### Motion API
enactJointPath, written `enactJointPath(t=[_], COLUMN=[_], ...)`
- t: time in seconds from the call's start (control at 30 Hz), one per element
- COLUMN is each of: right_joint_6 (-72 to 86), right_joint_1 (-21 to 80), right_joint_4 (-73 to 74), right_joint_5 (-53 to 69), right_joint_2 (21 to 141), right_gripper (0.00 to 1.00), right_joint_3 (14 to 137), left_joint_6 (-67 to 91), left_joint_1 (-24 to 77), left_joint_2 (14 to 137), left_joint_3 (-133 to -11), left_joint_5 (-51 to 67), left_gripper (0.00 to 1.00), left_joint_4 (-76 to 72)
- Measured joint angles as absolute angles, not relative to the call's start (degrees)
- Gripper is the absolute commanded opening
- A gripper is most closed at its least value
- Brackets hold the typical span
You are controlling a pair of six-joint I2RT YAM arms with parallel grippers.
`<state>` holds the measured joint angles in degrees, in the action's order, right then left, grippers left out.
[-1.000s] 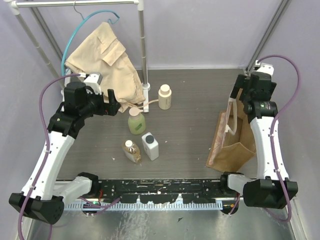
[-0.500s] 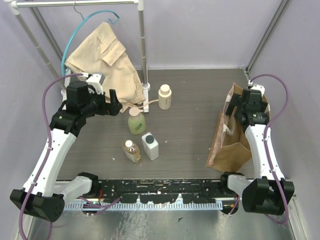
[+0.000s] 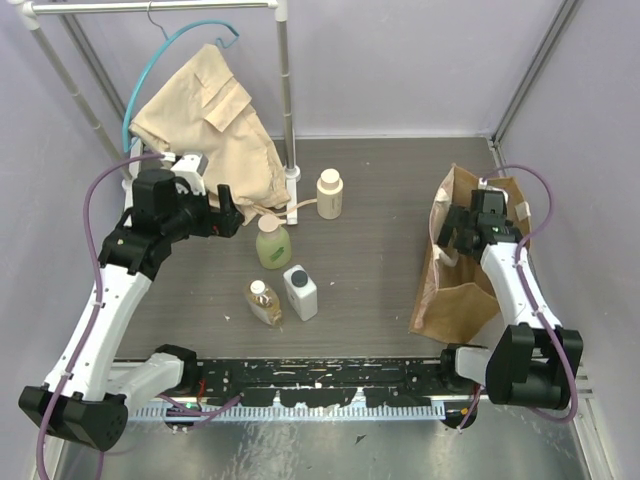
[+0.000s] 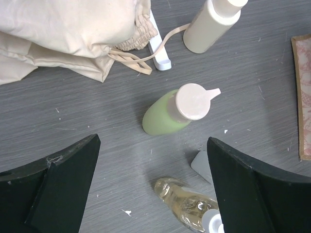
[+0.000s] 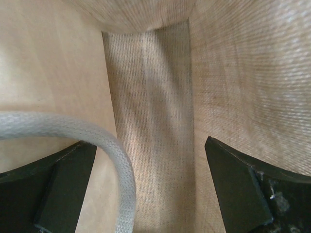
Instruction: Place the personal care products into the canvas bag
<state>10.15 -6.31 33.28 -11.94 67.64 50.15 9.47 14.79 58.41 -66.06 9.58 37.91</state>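
Note:
Four bottles stand on the dark table: a cream round-capped one, a translucent green-yellow one, an amber one with a white cap and a white rectangular one with a black cap. My left gripper hovers open and empty just left of the green bottle; the amber bottle lies between its fingers in the left wrist view. The tan canvas bag stands at the right. My right gripper is open inside the bag's mouth, next to a pale handle.
A beige garment hangs from a teal hanger on a white rack at the back left, its drawstrings trailing onto the table by the rack foot. Purple walls close in the back and sides.
My right arm has swung down and left, bringing its gripper from above the bag's back edge into the bag's mouth; the bag top has shifted left. My left gripper has barely moved.

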Motion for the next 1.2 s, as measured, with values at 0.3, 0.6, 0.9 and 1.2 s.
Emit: enactJointPath(t=[0.3, 0.6, 0.9, 1.2], right_joint_6=[11.1, 11.2, 12.0, 11.2], right_joint_1=[3.9, 15.2, 21.9, 22.8], right_joint_4=[33.1, 32.9, 33.6, 42.0], right_joint_5=[-7.4, -6.9, -6.0, -10.9], right_joint_2=[69.4, 69.4, 69.0, 63.4], right_gripper=[1.0, 1.0, 1.0, 1.0], right_joint_3=[50.0, 48.3, 48.2, 57.8], left_joint_6=[10.8, 11.0, 11.0, 11.0], left_joint_1=[14.8, 14.8, 14.8, 14.8], left_joint_2=[58.3, 58.3, 60.2, 60.2], left_joint_3=[-65.5, -65.5, -65.5, -65.5], left_joint_5=[9.6, 9.6, 9.6, 9.5], left_gripper=[0.98, 0.98, 0.98, 0.98], left_joint_4=[38.0, 38.0, 38.0, 38.0])
